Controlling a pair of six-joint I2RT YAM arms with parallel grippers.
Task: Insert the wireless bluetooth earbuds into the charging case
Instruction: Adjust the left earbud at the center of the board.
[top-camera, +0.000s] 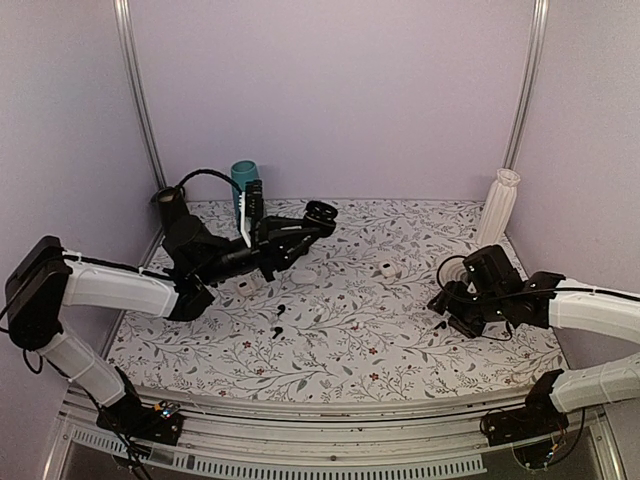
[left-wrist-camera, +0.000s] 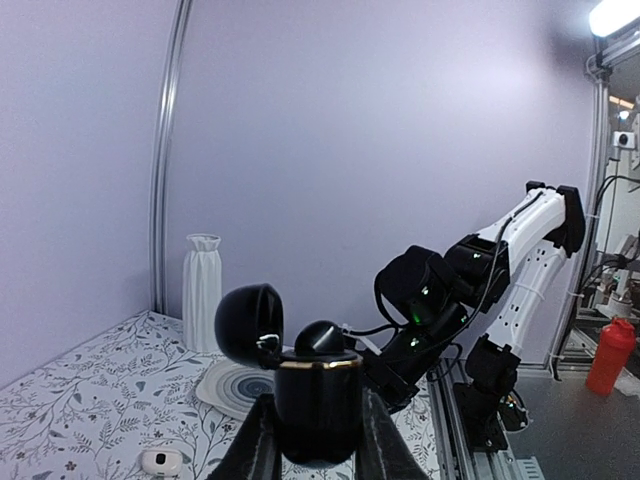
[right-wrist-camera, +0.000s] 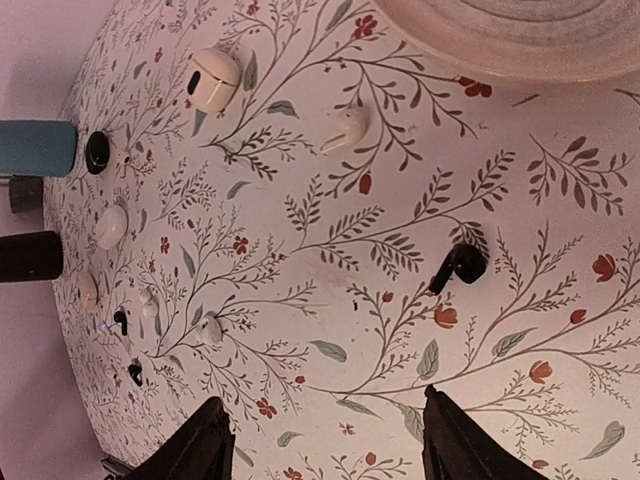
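Left end effector (left-wrist-camera: 318, 445) clamps one charging case (left-wrist-camera: 318, 395); three black earbuds (right-wrist-camera: 458, 268) lie loose.

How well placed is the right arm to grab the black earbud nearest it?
Likely yes: its end effector is open and hovers close to the earbud, with nothing between them.

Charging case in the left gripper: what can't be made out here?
Left wrist view: the glossy black oval charging case sits in the left gripper; its own wall hides the wells, so any earbud inside cannot be told.
Top external view: the case is too small, black against the black gripper.
Top external view: the tiny black earbuds are too small for orientation.
Right wrist view: the bottom edge cuts off the right gripper at its finger bases.
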